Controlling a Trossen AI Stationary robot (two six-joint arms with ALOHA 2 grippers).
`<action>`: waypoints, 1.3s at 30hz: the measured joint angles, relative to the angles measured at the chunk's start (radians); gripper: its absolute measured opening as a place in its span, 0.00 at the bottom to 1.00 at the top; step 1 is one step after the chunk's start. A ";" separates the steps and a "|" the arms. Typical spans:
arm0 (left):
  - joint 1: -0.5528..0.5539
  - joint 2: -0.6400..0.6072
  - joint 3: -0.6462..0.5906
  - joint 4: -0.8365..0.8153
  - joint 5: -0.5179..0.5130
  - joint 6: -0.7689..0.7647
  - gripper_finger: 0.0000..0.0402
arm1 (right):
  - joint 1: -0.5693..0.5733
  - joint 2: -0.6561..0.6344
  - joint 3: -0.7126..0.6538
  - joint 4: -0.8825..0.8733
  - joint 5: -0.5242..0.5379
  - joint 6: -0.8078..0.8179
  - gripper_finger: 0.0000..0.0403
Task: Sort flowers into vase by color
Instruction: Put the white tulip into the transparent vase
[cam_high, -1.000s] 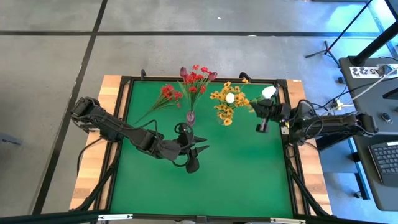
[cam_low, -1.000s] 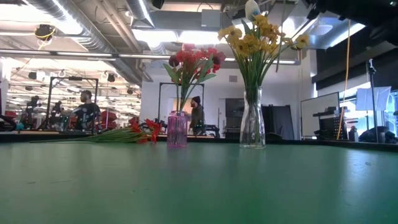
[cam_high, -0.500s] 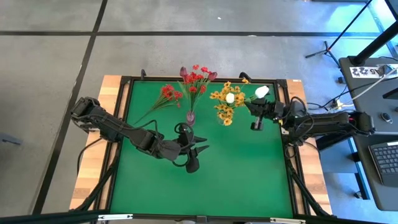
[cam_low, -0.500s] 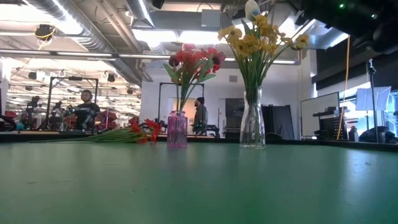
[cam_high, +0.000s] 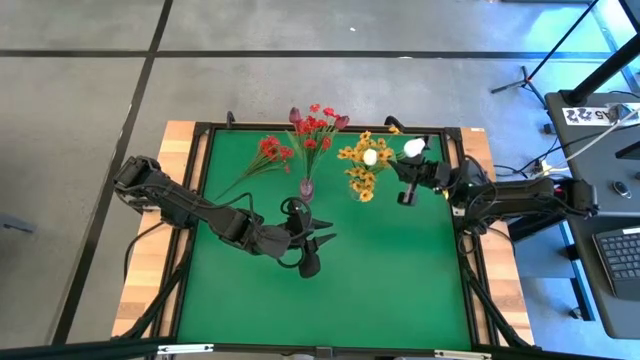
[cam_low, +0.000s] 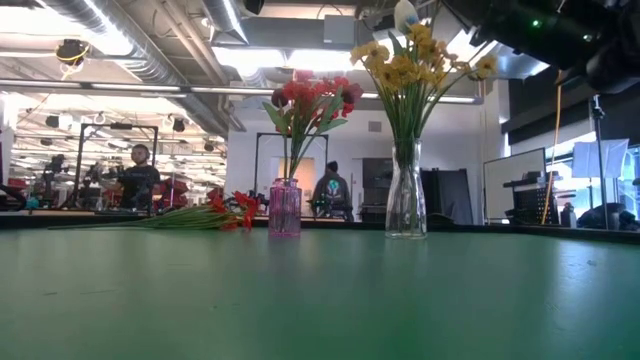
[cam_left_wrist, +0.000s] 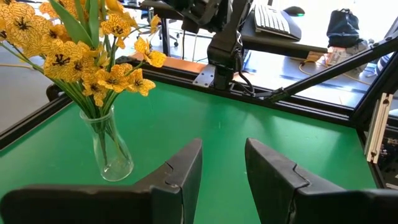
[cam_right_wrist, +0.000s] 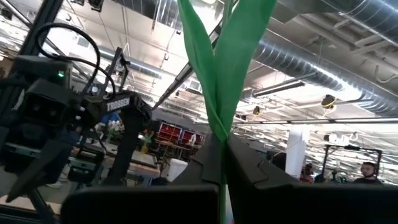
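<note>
**Lowering the white bud into the yellow vase**

Green table (cam_high: 330, 290) below. Right claw (cam_high: 405, 193) raised, pinching a white bud (cam_high: 414, 147) by its stem, just beside the yellow vase (cam_low: 405, 205). Better: keep the stem upright, centre over the neck, lower slowly, then release. Left claw (cam_left_wrist: 222, 171) spread, empty, waiting mid-table. Red spray (cam_high: 262, 160) lying beside the red vase (cam_low: 284, 210).

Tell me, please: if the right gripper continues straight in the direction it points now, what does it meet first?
Probably the yellow-orange flowers standing in the clear vase. The right gripper, shut on the white bud stem, points toward them in the high view. Its height against the blooms is unclear.
</note>
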 joint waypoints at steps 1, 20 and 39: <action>0.000 0.000 0.000 0.000 0.000 0.000 0.29 | -0.005 0.000 0.000 -0.002 -0.001 0.000 0.01; 0.000 0.000 0.000 -0.001 0.000 0.001 0.29 | -0.013 0.146 0.000 -0.043 -0.052 0.021 0.01; 0.000 0.000 0.000 -0.011 0.000 0.001 0.29 | -0.012 0.143 0.002 -0.345 -0.035 0.083 0.01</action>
